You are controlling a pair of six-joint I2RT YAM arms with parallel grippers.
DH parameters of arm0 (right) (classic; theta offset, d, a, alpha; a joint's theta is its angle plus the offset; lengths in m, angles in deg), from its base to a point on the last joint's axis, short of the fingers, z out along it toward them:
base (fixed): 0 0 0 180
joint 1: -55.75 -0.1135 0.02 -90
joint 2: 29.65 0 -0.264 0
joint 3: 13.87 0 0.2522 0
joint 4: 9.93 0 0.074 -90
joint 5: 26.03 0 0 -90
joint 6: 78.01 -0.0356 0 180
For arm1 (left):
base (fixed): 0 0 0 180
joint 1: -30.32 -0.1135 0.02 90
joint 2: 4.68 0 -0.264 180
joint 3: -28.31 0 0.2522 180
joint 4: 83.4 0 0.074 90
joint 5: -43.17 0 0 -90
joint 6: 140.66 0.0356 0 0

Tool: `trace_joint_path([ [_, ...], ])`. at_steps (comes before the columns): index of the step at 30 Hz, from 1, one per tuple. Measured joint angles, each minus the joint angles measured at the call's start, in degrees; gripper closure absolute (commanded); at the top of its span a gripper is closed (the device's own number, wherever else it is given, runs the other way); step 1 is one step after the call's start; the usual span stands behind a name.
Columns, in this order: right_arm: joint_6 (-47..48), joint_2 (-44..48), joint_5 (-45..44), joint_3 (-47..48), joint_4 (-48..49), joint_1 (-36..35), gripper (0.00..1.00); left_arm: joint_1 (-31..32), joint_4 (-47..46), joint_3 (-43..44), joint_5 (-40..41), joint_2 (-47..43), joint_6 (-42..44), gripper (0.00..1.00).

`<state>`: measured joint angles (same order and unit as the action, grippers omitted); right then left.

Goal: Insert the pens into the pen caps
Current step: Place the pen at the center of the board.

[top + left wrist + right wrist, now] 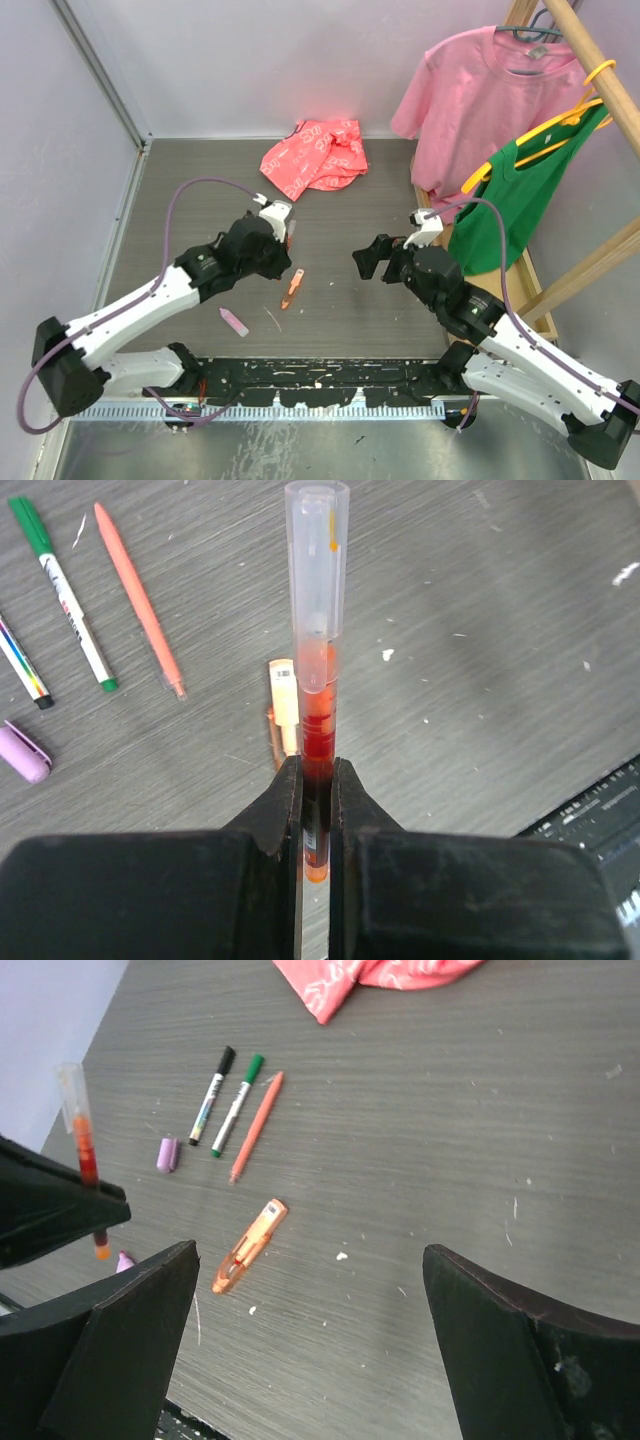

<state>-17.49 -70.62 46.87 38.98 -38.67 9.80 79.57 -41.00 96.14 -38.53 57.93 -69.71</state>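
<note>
Red pen (pixel 318 680) upright in left tool (pixel 316 810), capped end up.

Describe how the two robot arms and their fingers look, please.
Both arms have white link shells with black joints and black bases. A lilac cable loops along the left arm and the right arm. The fingers are matte black, wedge-shaped and bear no markings.

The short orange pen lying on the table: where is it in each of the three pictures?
Top external: short orange pen lies mid-table, between the arms.
Left wrist: only its end shows, left of the pen gripped in the left tool.
Right wrist: lower centre.
Shared landmark: the long salmon pen, in both wrist views.
</note>
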Motion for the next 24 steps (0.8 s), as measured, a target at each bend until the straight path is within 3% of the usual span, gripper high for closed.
trace_joint_path([
  [5, -5.09, 3.30, -3.34, -2.62, -3.39, 0.00, 0.01, -4.87, -1.18, 1.40, -3.26, 9.07, 0.22, 1.00],
  [24, -8.70, 7.37, -5.97, -5.70, -10.40, 0.00, 0.01, -11.28, -3.54, 12.24, -5.05, 34.73, 0.50, 1.00],
])
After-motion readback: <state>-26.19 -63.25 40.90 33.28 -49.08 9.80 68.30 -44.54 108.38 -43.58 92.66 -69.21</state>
